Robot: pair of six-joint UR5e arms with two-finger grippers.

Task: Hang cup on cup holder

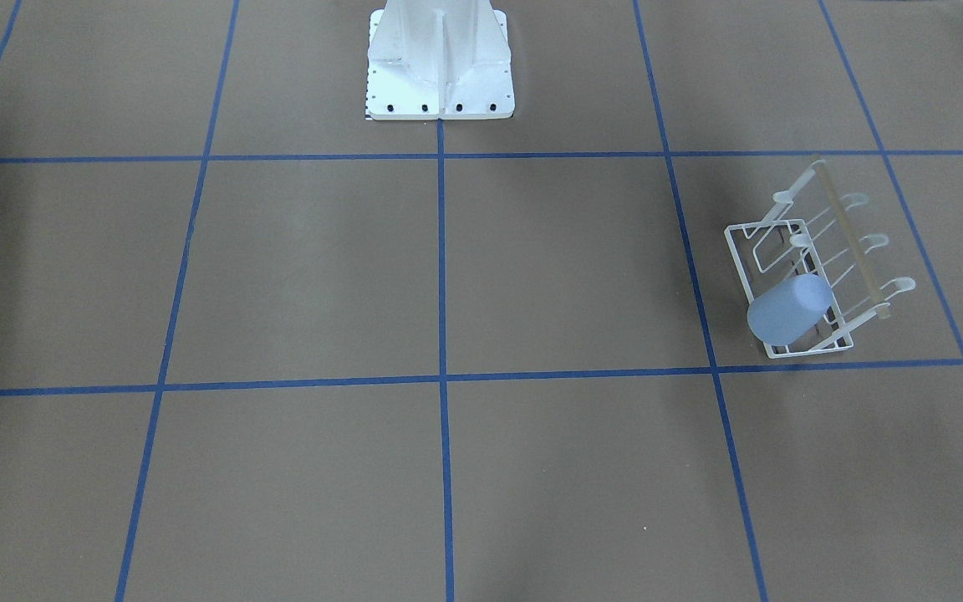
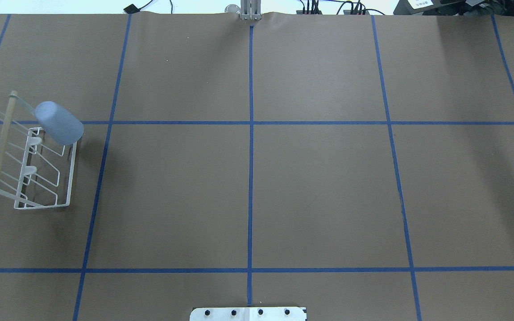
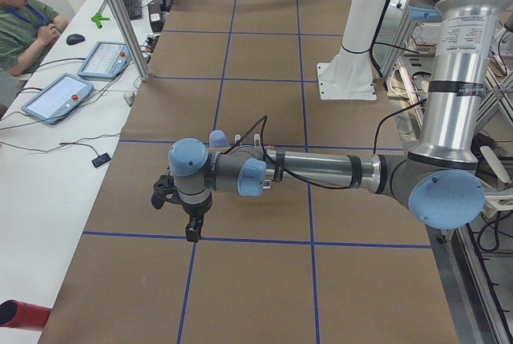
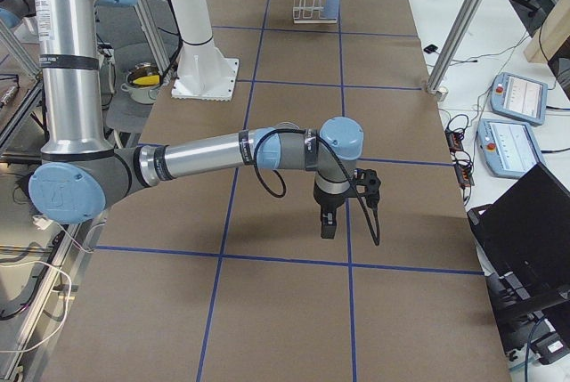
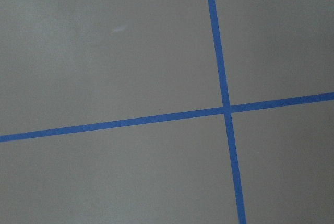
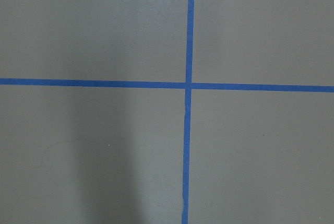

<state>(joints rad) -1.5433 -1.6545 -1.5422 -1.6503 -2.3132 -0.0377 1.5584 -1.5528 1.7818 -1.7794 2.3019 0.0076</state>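
In the front-facing view, the cup sits tilted on the cup holder, at the end of the rack nearer the operators' edge. It looks to be slipped over an end prong that it hides. No arm shows here.

The overhead view agrees. The cup holder stands by the table's left edge, roughly midway between the robot's edge and the far edge. The cup is up on it, with its wider end toward the base frame and its narrower end toward the wooden rod. Nothing is touching the cup.

From the left end I see the left gripper hanging fingers-down over the brown table, holding nothing that I can make out. A bit of pale blue shows behind its wrist, probably the cup. I cannot tell how wide the fingers are from this angle.

From the right end, the right gripper also points down, well apart from the cup at the far end. I cannot tell its opening either.

Both wrist cameras show only bare table and blue tape lines, no fingers.

I judge the hanging done, and all that may be left is parking the arms.
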